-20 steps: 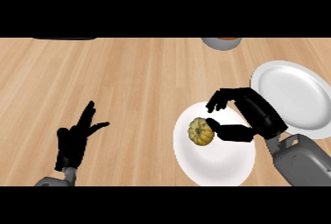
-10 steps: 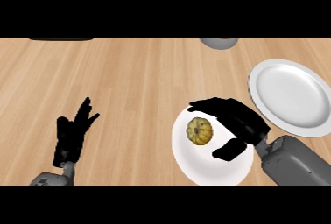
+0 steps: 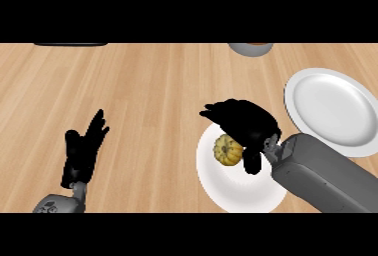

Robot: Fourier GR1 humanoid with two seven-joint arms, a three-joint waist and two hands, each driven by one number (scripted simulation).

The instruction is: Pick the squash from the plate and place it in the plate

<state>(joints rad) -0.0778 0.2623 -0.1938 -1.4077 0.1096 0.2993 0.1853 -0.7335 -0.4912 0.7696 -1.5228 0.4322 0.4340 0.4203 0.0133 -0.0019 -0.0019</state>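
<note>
So the squash (image 3: 228, 149) sits on the near plate (image 3: 244, 192), a bit left of its middle and not lifted yet. The right hand (image 3: 242, 125) is arched right over it, fingers (image 3: 214, 112) curled past the far side and thumb (image 3: 252, 162) tucked in at the near-right side, so it's basically cupping the squash, not pinching it yet. The left hand (image 3: 83, 150) just rests spread out, fingers up, at the near left, well away from everything. For this step, imo the trick is to get the squeeze across the widest part of the squash before any lifting. It's round and ribbed, so an off-centre hold could let it roll out toward the left. I'd lift straight up first so the plate rim isn't clipped, then carry it right and far to the empty plate (image 3: 332, 107). That one sits just beside the near plate, so it's a short hop. Keep it low and set it near the middle. The grey cup (image 3: 251, 48) at the far edge is well out of the way.
</note>
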